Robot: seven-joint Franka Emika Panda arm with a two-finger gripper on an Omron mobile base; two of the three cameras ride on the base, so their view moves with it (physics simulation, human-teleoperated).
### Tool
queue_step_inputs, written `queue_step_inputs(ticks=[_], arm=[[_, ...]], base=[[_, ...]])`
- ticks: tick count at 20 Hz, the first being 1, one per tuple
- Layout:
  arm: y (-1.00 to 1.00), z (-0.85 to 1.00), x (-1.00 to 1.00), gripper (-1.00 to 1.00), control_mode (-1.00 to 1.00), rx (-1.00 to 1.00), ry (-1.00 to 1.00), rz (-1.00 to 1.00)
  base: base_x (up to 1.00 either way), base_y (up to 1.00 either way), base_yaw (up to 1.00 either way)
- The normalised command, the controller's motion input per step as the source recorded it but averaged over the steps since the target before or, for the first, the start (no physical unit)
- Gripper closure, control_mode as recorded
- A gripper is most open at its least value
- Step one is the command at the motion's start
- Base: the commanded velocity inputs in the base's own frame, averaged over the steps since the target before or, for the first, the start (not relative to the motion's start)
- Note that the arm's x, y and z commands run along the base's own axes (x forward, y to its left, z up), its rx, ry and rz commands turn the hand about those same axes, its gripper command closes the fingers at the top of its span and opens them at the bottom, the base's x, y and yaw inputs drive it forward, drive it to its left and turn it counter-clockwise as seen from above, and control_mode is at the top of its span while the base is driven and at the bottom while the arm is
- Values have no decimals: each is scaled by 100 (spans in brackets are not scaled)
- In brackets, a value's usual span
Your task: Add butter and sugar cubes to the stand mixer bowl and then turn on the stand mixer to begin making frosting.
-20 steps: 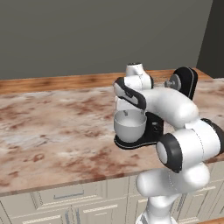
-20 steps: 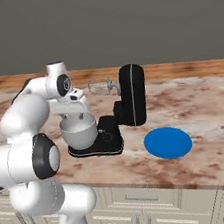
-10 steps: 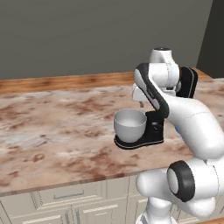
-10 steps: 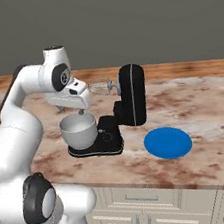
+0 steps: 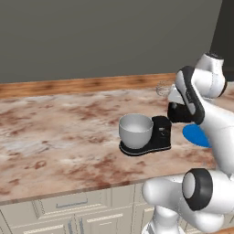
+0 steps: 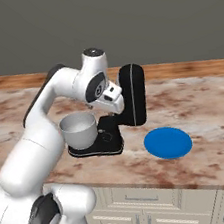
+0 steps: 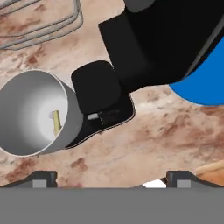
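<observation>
Brown-and-cream marbled stone forms the bench point(image 5: 55, 132), with a wooden strip along its back edge below a dark grey wall point(image 5: 91, 36); pale cabinet drawers point(image 5: 59, 208) sit under its front.

Mixer point(image 6: 128, 106): glossy black, standing mid-bench. Its flat oval base carries a short column, and the rounded head is tilted up and back. The silver wire whisk point(image 7: 39, 22) hangs clear of the bowl.

Bowl point(image 5: 135, 129): rounded, light grey, metal-look, plain rim. It sits on the mixer base, upright. In the hand view a small yellow stick point(image 7: 56, 121) lies inside it.

Plate point(image 6: 168, 143): flat, round, blue, on the bench just beside the mixer, on the side away from the bowl.

Gripper point(image 7: 111, 177): I hold it above the mixer column, beside the raised head. My fingers point(image 7: 43, 178) stand wide apart with nothing between them.
</observation>
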Motion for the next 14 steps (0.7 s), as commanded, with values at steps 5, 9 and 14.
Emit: queue_step_inputs(ticks=[5,9,14], arm=[[-100,15,0,-100,-100,25,-20,-1],[-97,20,2,-100,-100,26,-15,0],[-84,8,17,-100,-100,25,-11,0]], base=[[0,0,0],[0,0,0],[0,0,0]])
